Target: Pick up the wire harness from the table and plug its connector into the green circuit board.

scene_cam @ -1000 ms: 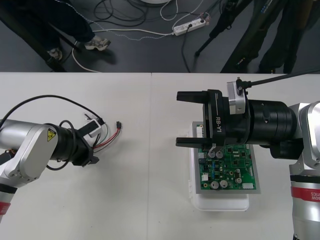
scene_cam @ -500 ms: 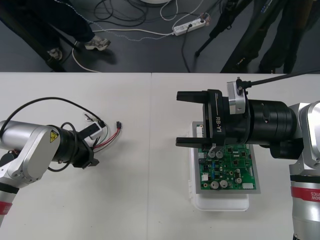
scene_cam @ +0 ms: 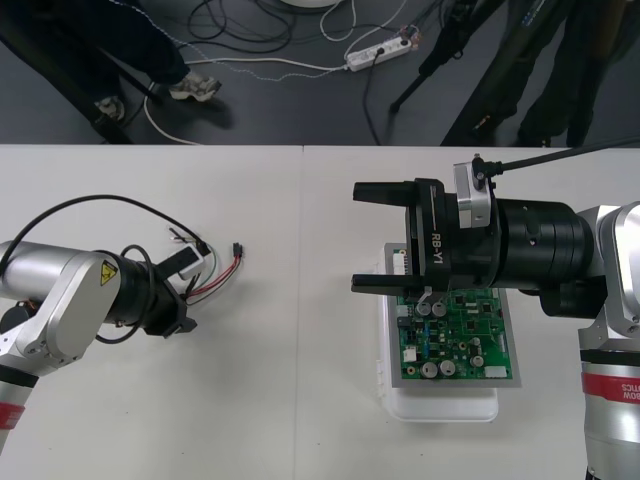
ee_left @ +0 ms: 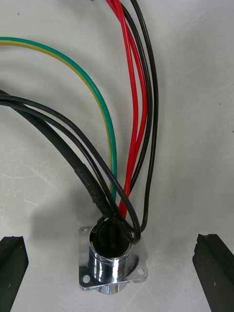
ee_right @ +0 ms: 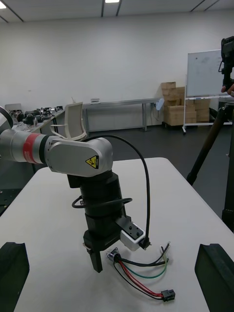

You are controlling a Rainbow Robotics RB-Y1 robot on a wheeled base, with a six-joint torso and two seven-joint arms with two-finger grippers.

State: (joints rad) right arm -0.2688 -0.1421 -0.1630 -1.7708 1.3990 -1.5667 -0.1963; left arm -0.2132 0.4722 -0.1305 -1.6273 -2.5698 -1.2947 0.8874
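Wire harness (scene_cam: 213, 274) on table (scene_cam: 290, 400), socket (ee_left: 112, 265) inside wide-spread left tool (ee_left: 113, 256)

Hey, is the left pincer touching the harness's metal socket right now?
Apart. The left wrist view shows the socket lying between the open fingers of the left pincer, with bare table on both sides.

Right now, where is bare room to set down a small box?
Free: the middle strip of the pale table, between the small black plug of the wire harness and the white base of the green circuit board. Crowded: around the left tool, beneath the open right tool.
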